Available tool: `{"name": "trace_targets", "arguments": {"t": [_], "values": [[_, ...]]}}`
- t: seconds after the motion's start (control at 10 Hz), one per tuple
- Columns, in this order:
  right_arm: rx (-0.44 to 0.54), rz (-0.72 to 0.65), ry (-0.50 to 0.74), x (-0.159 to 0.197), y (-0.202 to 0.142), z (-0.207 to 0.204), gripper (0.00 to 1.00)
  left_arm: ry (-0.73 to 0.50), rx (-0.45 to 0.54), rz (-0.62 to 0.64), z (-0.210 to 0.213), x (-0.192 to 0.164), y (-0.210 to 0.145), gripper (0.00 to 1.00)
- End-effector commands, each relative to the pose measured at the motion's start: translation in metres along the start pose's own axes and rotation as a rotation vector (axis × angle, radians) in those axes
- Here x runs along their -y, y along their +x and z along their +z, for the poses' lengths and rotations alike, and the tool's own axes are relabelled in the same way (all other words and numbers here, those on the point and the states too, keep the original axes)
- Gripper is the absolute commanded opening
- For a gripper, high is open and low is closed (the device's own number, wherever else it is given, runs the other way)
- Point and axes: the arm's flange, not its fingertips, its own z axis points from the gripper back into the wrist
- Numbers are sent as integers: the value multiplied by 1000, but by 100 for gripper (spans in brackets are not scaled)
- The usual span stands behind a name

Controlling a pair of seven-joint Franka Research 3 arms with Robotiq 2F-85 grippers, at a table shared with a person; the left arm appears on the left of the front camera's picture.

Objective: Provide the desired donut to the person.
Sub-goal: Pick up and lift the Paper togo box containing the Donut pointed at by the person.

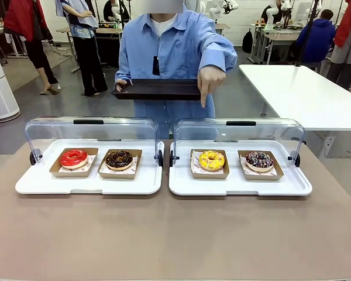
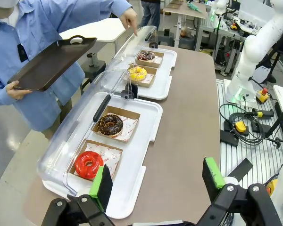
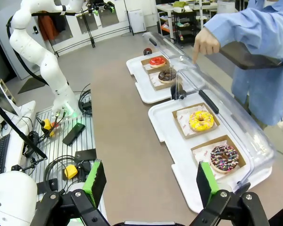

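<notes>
The person (image 1: 169,47) in a light blue shirt stands across the table, holding a black tray (image 1: 158,89) in one hand. The other hand (image 1: 209,79) points a finger down over the yellow donut (image 1: 212,160). That donut shares the right white tray (image 1: 240,186) with a dark sprinkled donut (image 1: 259,160). The left white tray (image 1: 88,184) holds a red donut (image 1: 74,157) and a chocolate donut (image 1: 119,158). My left gripper (image 2: 158,181) is open above the table's end near the red donut (image 2: 88,164). My right gripper (image 3: 150,181) is open near the sprinkled donut (image 3: 224,157).
Both trays have clear lids (image 1: 90,132) swung open towards the person. The brown table (image 1: 175,234) is bare on my side of the trays. A white table (image 1: 304,93) stands at the back right. Cables and a controller (image 2: 240,126) lie beside the table.
</notes>
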Motion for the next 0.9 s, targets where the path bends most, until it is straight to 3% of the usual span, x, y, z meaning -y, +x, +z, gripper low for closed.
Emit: {"name": "trace_targets", "arguments": {"t": [0.0, 0.8], "values": [[12, 6, 9, 1, 0, -1, 100, -3, 6, -6, 2, 0, 0, 100], [12, 6, 9, 1, 0, -1, 100, -3, 6, -6, 2, 0, 0, 100]]}}
